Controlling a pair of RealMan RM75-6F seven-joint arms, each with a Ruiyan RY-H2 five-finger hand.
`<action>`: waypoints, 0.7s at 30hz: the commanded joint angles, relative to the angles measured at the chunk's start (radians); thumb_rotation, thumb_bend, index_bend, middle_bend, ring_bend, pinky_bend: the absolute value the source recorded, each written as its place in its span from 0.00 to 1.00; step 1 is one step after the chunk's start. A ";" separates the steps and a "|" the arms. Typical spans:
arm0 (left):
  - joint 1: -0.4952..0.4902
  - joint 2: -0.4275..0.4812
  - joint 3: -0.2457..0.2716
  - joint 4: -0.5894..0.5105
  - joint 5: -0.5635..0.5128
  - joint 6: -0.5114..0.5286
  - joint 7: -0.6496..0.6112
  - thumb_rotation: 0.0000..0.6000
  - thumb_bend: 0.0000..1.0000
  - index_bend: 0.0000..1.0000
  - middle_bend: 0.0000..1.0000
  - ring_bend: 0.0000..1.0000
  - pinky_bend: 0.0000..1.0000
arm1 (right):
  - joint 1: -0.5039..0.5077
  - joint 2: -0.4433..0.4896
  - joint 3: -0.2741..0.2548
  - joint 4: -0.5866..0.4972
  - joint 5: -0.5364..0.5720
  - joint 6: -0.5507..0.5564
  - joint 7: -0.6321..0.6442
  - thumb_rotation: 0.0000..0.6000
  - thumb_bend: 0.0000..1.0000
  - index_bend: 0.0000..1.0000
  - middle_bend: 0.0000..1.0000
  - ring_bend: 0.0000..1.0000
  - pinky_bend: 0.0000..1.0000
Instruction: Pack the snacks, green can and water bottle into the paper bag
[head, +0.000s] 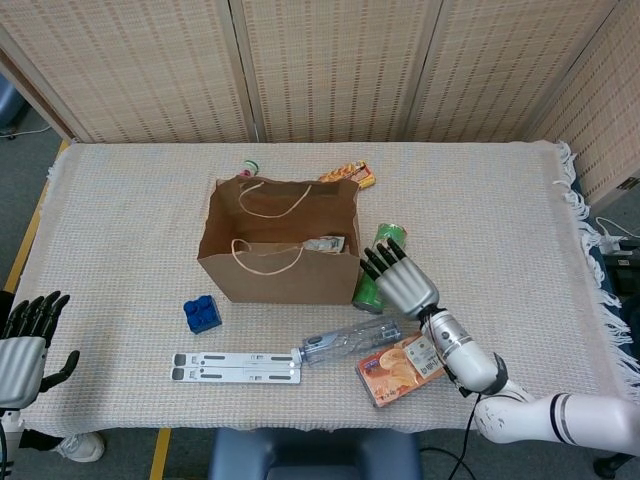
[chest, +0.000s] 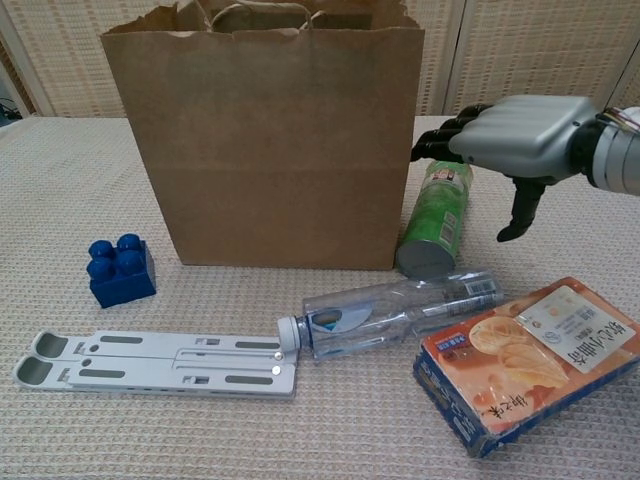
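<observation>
the step in hand looks like the reach for the green can (head: 377, 268) — the right hand (head: 402, 283) hovers over it, palm down, fingers spread and holding nothing, thumb hanging below the palm in the chest view. whether any fingertip touches the can yet i cannot tell; in the chest view the fingers (chest: 447, 138) sit just above the can's (chest: 436, 215) upper end.

the can lies directly beneath the hand and leans against the right side wall of the paper bag (head: 280, 270). its long axis is tilted — top end up and away from the robot, base end down toward the robot, facing the chest camera. to take it, the hand would need to come down with fingers on one side of the body and thumb on the other, across that axis, then lift it above the bag's rim.

just nearer the robot than the hand, the water bottle (chest: 395, 311) lies flat on the surface, long axis running sideways, cap toward the robot's left. below the wrist sits the orange snack box (chest: 528, 359), flat, unpacked. another snack pack (head: 347, 176) lies beyond the bag, well away from the hand, and something already rests inside the bag.

the left hand (head: 24, 350) idles open at the surface's near left edge, holding nothing.
</observation>
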 joint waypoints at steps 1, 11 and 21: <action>-0.001 0.002 0.000 0.001 0.000 -0.002 -0.008 1.00 0.36 0.00 0.00 0.00 0.00 | 0.041 -0.025 -0.013 0.019 0.064 -0.031 -0.051 1.00 0.00 0.00 0.00 0.00 0.02; -0.001 0.004 0.001 0.001 0.000 -0.004 -0.015 1.00 0.36 0.00 0.00 0.00 0.00 | 0.100 -0.060 -0.049 0.079 0.188 -0.053 -0.094 1.00 0.00 0.04 0.06 0.02 0.06; -0.002 0.003 0.000 0.002 0.000 -0.004 -0.016 1.00 0.36 0.00 0.00 0.00 0.00 | 0.143 -0.144 -0.080 0.180 0.256 -0.065 -0.103 1.00 0.00 0.12 0.12 0.07 0.08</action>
